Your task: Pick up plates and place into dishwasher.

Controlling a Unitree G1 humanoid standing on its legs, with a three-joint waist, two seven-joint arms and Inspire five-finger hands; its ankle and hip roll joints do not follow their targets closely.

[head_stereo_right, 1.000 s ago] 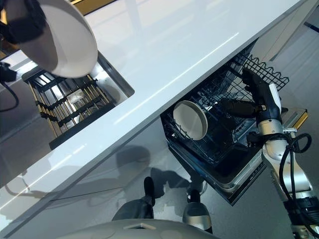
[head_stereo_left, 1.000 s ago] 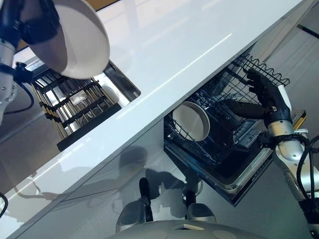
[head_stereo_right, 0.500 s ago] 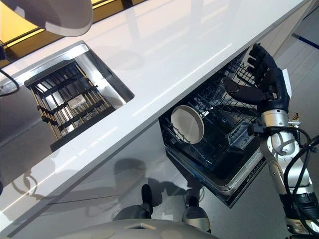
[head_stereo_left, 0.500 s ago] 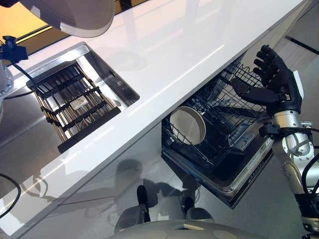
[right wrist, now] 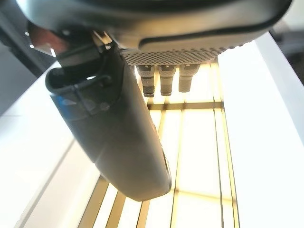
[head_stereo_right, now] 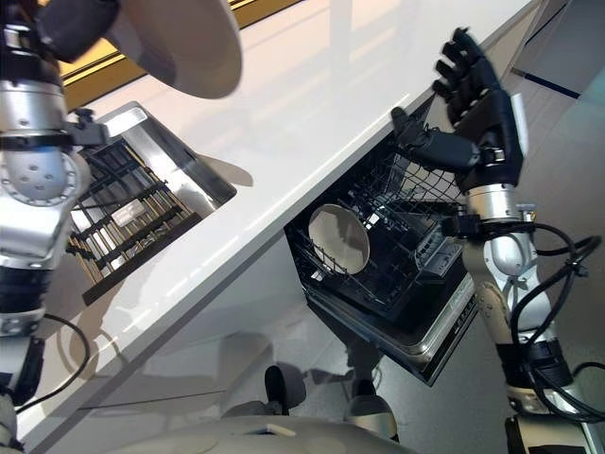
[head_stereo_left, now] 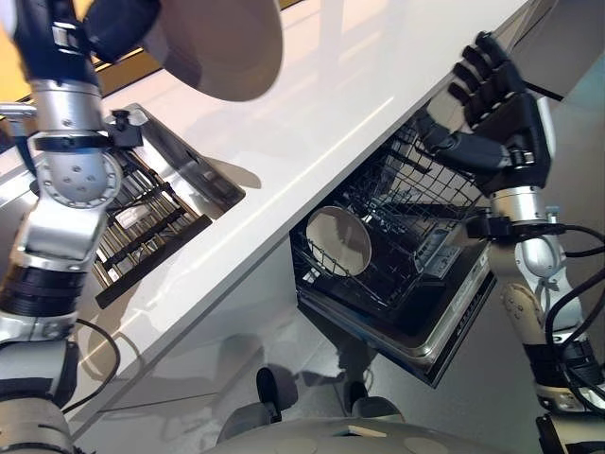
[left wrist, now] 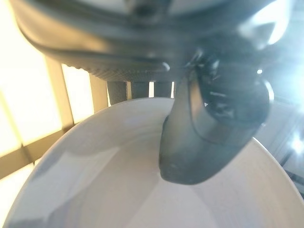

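My left hand (head_stereo_left: 118, 24) is raised above the white counter (head_stereo_left: 331, 85) and is shut on a white plate (head_stereo_left: 222, 47); in the left wrist view its thumb (left wrist: 199, 137) presses on the plate's face (left wrist: 118, 190). Another white plate (head_stereo_left: 337, 240) stands upright in the rack (head_stereo_left: 397, 236) of the open dishwasher below the counter edge. My right hand (head_stereo_left: 492, 104) is lifted over the dishwasher's far side, open, with fingers spread and nothing in it; the right wrist view shows its thumb (right wrist: 118, 128) free.
A steel sink (head_stereo_left: 156, 213) with a black slatted rack (head_stereo_left: 142, 232) in it is set into the counter at the left. The dishwasher door (head_stereo_left: 444, 322) hangs open toward me over the grey floor.
The view has shifted. My left hand carried the plate to the right, over the counter. My right hand rose from the dishwasher rack to above counter height, staying open.
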